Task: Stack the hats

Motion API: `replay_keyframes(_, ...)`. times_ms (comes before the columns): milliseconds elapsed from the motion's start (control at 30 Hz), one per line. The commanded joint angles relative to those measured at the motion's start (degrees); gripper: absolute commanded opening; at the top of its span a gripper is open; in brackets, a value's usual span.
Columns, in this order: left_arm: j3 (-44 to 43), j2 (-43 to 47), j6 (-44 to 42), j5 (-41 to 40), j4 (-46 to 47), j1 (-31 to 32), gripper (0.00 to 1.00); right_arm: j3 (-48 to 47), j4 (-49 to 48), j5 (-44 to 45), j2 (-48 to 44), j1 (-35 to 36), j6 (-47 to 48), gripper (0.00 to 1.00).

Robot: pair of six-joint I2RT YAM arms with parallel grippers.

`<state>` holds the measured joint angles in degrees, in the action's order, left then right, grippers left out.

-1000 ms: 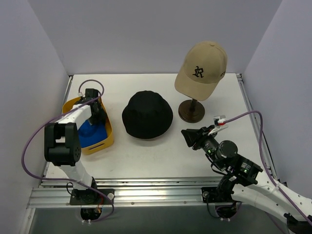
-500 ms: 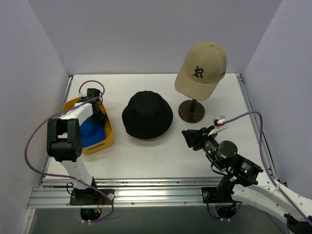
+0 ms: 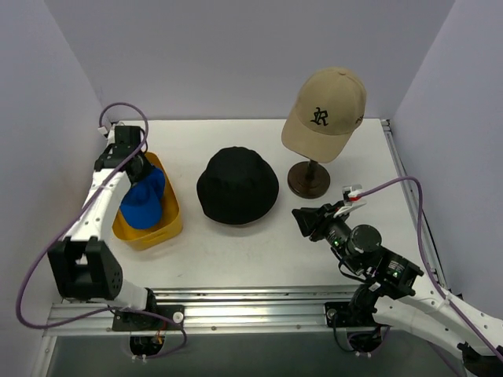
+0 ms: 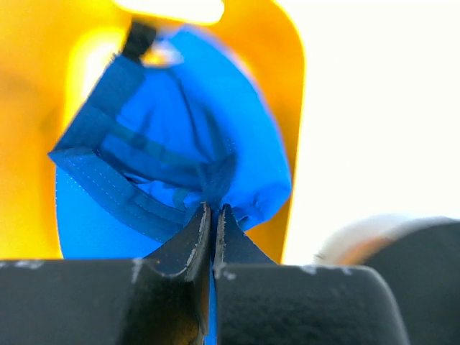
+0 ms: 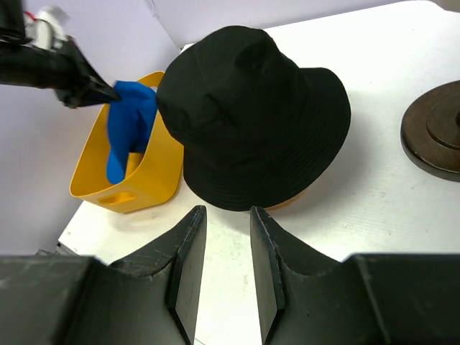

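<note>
The left gripper (image 4: 214, 210) is clamped on a fold of the bright blue fabric baseball cap (image 4: 169, 154), which hangs limp over the yellow plastic tray (image 3: 174, 217) at the left: light, floppy cloth, probably surest held by a seam, while the right gripper (image 5: 223, 215) stands with its jaws apart, empty.

The blue cap (image 3: 144, 203) is soft and crumpled. It hangs from the left gripper (image 4: 214, 215), which pinches its cloth, and its lower part is inside the yellow tray (image 3: 169, 228). The black hat (image 3: 237, 184) sits round and top-up in the middle of the table (image 3: 236, 251). The tan cap (image 3: 326, 106), with a dark logo on the front, sits tilted on the stand (image 3: 309, 179), to the right of the black hat.
</note>
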<state>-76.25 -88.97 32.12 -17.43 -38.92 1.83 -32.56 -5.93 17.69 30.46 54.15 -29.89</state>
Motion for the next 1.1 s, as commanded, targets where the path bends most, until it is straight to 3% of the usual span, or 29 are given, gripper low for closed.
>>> replay_keyframes(0,-3.21,10.02,-2.23,1.69,-2.57,-0.33,0.02,-3.83,-1.98,-0.55,1.44,0.69,1.59,0.27)
replay_keyframes(133,-3.29,19.08,-4.08,8.18,-1.44,0.11,0.02,-6.02,-3.47,-3.27,3.64,0.78,3.43,0.3)
replay_keyframes(267,-1.63,27.86,-4.17,24.69,4.27,1.25,0.02,-8.92,-7.06,-6.08,6.71,1.04,6.15,0.37)
replay_keyframes(333,-1.1,29.81,-3.21,33.31,6.47,3.79,0.02,-11.47,-8.56,-9.86,9.77,1.05,8.96,0.41)
replay_keyframes(467,0.22,33.94,-1.19,38.78,9.99,13.18,0.02,-16.65,-11.37,-16.98,15.67,1.48,11.25,0.46)
replay_keyframes(633,6.79,41.4,6.45,34.94,20.44,21.72,0.02,-19.91,-17.86,-18.31,22.87,5.51,9.76,0.53)
replay_keyframes(800,11.91,44.84,14.62,35.01,33.17,22.08,0.02,-21.14,-21.84,-6.12,26.93,14.48,10.3,0.56)
replay_keyframes(900,12.35,45.46,17.88,36.33,37.76,22.08,0.02,-17.47,-28.93,-5.21,25.54,15.98,6.35,0.57)
replay_keyframes(967,10.61,45.81,19.46,32.49,36.73,22.08,0.02,-14.66,-35.01,-5.39,24.74,17.38,5.63,0.59)
replay_keyframes(1067,8.32,46.34,22.27,26.08,32.25,22.08,0.02,-17.17,-34.77,-1.37,25.79,21.32,9.04,0.59)
